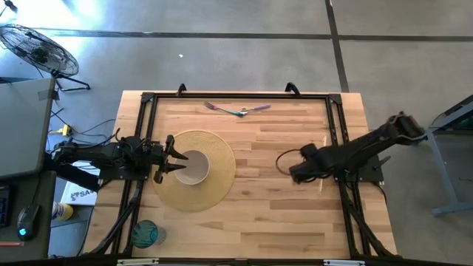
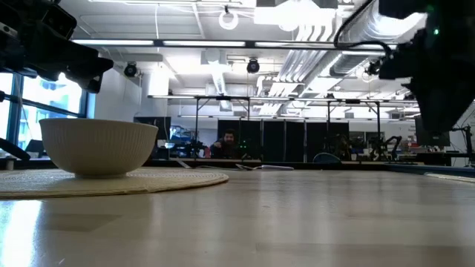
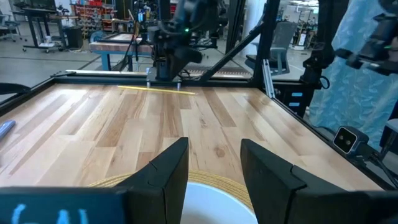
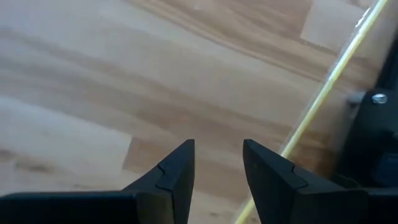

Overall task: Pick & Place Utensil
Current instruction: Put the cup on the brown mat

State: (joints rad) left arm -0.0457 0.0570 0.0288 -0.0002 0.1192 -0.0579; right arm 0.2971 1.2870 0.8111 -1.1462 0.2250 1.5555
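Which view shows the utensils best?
The high view: the utensils lie in full at the table's far edge, untouched. The low view shows only a faint glint; the left wrist view maybe a handle tip; the right wrist view only a thin yellow stick.

The table (image 1: 266, 148) is seen to be of pale, smooth, jointed wood planks with a soft sheen. The placemat (image 1: 218, 185) appears woven, straw-like. The bowl (image 2: 98, 145) is finely ribbed, matt, possibly ceramic.
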